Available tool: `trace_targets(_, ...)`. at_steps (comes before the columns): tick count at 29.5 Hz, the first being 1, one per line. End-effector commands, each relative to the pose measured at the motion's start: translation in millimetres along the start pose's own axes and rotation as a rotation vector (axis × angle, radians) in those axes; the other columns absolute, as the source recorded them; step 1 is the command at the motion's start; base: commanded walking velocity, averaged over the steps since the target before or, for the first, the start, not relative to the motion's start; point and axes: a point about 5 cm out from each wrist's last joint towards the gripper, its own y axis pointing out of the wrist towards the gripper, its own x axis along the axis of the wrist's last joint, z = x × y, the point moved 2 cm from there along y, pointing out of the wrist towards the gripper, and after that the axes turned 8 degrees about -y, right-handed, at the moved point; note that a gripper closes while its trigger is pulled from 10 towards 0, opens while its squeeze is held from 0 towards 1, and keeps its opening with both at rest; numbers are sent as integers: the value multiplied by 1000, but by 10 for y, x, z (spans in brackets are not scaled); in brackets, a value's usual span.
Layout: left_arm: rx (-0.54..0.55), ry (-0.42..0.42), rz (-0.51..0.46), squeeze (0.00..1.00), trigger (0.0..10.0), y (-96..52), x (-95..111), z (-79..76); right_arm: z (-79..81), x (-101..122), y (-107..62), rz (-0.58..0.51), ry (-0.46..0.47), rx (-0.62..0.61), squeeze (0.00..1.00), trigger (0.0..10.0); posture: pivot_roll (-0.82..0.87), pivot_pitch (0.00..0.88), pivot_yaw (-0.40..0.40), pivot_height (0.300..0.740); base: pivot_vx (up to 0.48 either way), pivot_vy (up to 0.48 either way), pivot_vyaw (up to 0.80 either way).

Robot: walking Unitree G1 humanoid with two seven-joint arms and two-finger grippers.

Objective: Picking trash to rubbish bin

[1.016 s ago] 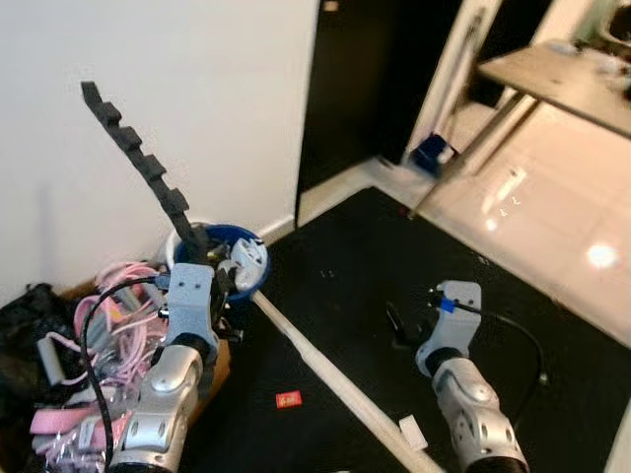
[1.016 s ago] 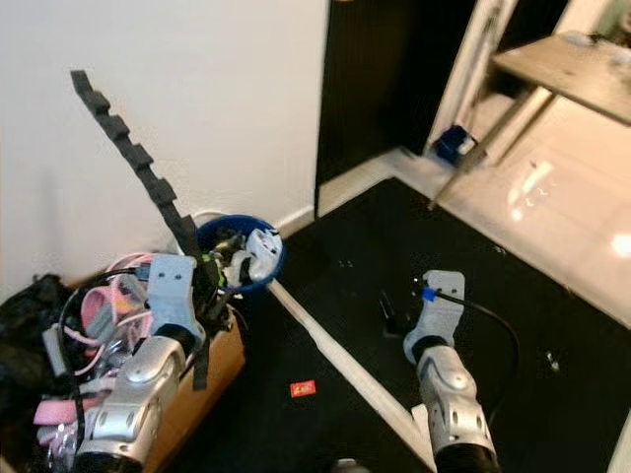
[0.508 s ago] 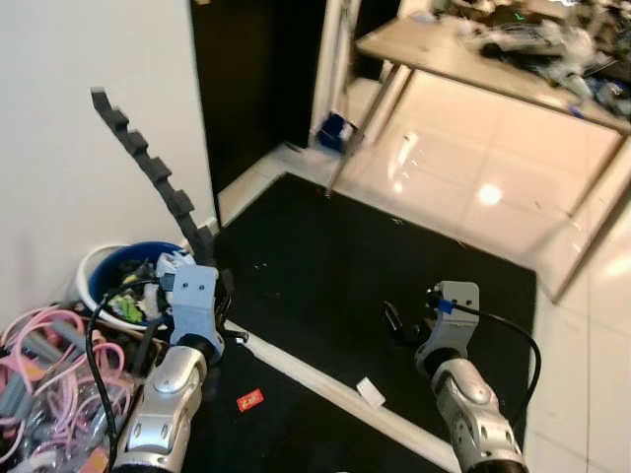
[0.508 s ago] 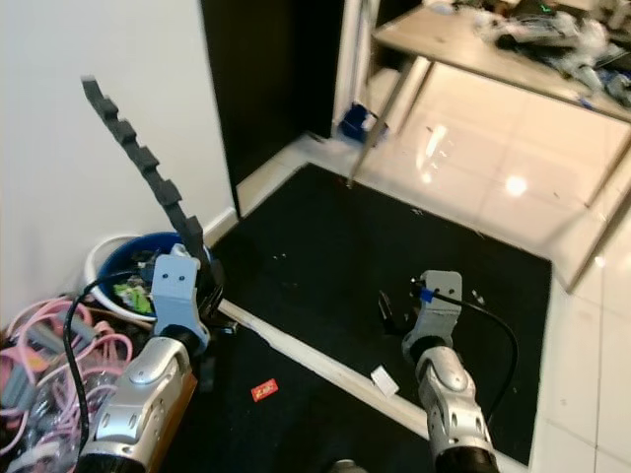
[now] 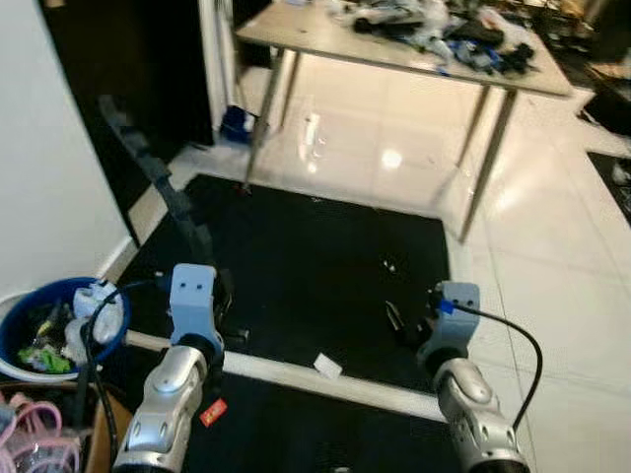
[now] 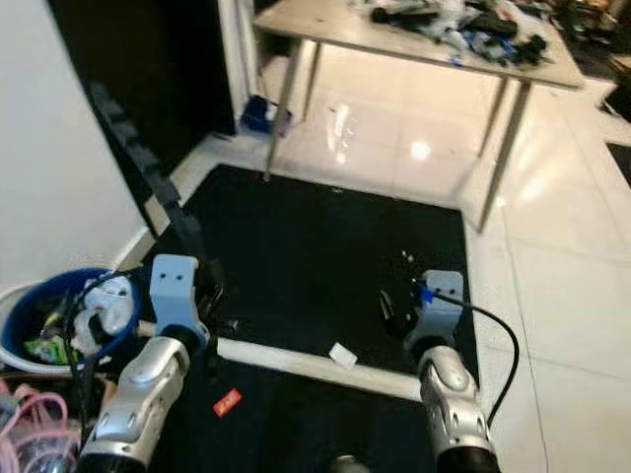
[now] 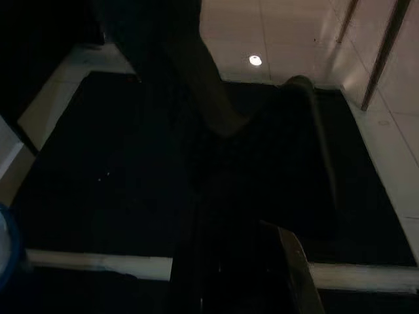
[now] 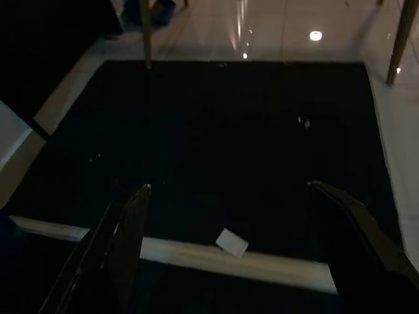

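left gripper [image 5: 202, 286] clamped on notched black foam strip [image 5: 158, 177], likely light, stiff, awkwardly long; right gripper [image 8: 229, 216] spread wide, empty.

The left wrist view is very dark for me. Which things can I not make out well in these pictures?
- Left gripper: it carries a long notched foam strip, but the dark left wrist view and the wrist housing in the eye views hide how the fingers close.
- Blue bin: the left eye view's edge cuts it off, and its contents are too small to name.
- Red scrap and white scrap: too small to identify.
- Table clutter: too small to name.
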Motion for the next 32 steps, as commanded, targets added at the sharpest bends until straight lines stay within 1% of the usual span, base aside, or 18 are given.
trace_targets(1, -12, 7, 0, 0, 10000, -6, -10, -35, -63, -46, -33, 17, -3, -19, 0, 10000, 21, 139, -12, 740, 0, 0, -800)
trace_targets(8, -21, 2, 1, 0, 10000, -5, -10, -47, -64, -35, -26, 13, -8, -18, 0, 10000, 18, 119, -12, 740, 0, 0, -800)
trace_targets(14, -27, -36, -11, 0, 10000, -10, 11, -55, -83, -17, -29, 5, -10, -19, 0, 10000, 17, 119, -13, 740, 0, 0, -800)
trace_targets(16, -29, -29, -11, 0, 10000, -12, 10, -53, -83, -19, -30, 4, -7, -20, 0, 10000, 18, 110, -15, 740, 0, 0, -538)
trace_targets(18, -22, -14, -25, 0, 10000, -16, 22, -42, -86, -16, -29, 1, -9, -24, 0, 10000, 17, 111, -15, 740, 0, 0, 0)
trace_targets(19, -23, -16, -63, 0, 10000, -19, 73, -47, -64, 2, -24, -8, -5, -12, 0, 10000, 16, 104, -13, 740, 0, 0, 0)
trace_targets(22, -29, -27, -86, 0, 10000, -19, 112, -56, -53, 13, -18, -12, -5, -6, 0, 10000, 17, 106, -15, 740, 0, 0, 0)
trace_targets(32, -47, -54, -106, 0, 10000, -27, 144, -70, -44, 21, -12, -15, -11, 2, 0, 10000, 14, 112, -14, 740, 0, 0, 0)
